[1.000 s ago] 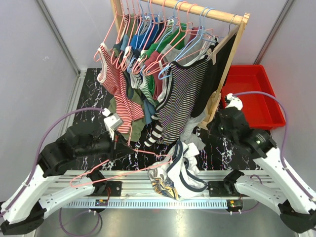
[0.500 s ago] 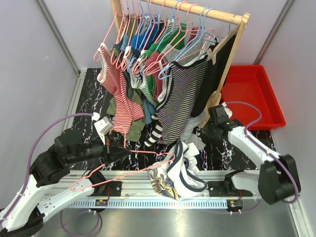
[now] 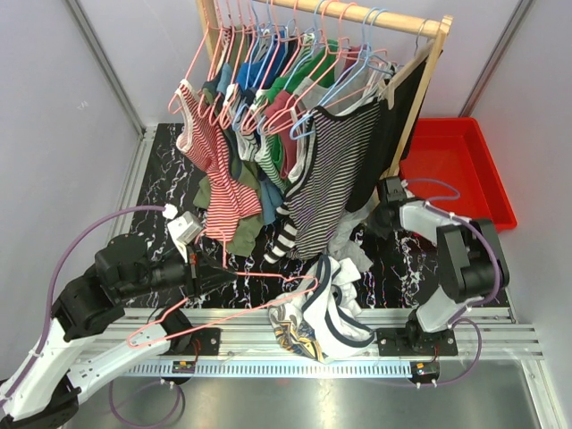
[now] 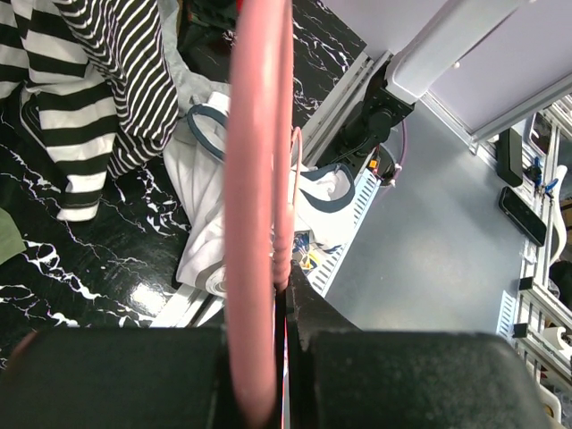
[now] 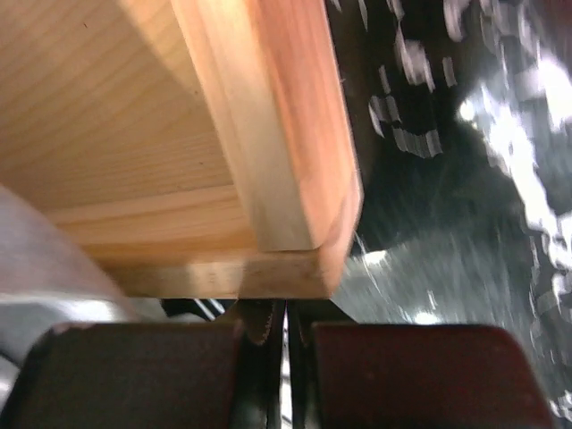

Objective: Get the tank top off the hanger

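**Fig. 1. Two closed pincers over a black marbled table**

My left pincer [image 3: 207, 279] is clamped on the wire of a pink hanger [image 4: 259, 179], which is held high over the front of the table [image 3: 161, 179]. The tank top [image 3: 335, 308], white with navy trim, sits in a crumpled heap on the table at the near edge. The hanger's far end is above that heap, and I cannot tell whether it is caught in the cloth. My right pincer [image 5: 286, 322] is closed on nothing, just beside the foot of the wooden rack [image 3: 420, 98]. The rack carries a row of garments on hangers. The tabletop is glossy black with white veins. An aluminium rail [image 3: 259, 366] bounds its near edge, a red tray [image 3: 465, 179] stands to the right, and plain grey walls [image 3: 54, 134] enclose the cell.
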You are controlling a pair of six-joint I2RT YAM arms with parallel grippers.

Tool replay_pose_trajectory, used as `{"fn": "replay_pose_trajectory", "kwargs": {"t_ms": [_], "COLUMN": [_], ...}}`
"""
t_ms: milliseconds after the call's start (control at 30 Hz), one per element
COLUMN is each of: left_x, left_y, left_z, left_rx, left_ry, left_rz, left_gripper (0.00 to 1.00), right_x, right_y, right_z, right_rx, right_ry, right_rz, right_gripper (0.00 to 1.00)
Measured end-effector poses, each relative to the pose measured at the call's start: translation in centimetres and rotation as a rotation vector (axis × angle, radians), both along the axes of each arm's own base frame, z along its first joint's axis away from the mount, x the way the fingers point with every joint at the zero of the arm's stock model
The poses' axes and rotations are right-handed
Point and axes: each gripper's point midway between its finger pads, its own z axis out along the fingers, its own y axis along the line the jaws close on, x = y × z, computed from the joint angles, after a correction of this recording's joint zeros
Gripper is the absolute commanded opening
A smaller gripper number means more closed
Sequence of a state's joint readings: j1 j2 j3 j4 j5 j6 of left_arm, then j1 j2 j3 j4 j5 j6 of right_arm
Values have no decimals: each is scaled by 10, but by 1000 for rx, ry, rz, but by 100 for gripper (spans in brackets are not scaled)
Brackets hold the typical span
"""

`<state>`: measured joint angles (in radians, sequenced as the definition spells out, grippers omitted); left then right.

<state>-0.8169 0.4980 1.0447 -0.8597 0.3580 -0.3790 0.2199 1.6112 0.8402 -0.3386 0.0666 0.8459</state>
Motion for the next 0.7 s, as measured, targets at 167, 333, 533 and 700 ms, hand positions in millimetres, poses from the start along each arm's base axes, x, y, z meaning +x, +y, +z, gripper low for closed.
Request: {"fn": "replay_pose_trajectory", "kwargs": {"t_ms": [167,333,533,700], "left_x": [0,-2,-1,0], "left_y": [0,2,3,3], "left_z": [0,2,2,2], "left_rx": [-3,-11,-10,-10], "left_ry": [5,1,0,-2], "left_rz": [3,6,11,17], "left_gripper": [0,0,0,0], "right_x": [41,78,113,133], "right_y": [-14,-27,-31,-34], "right_z": [0,1,3,9], "right_rx": [2,9,19,36], "right_ry": [-8,-32,-61,-92], "right_rz": [-21,-18,32,87], "right_gripper": [0,0,0,0]}}
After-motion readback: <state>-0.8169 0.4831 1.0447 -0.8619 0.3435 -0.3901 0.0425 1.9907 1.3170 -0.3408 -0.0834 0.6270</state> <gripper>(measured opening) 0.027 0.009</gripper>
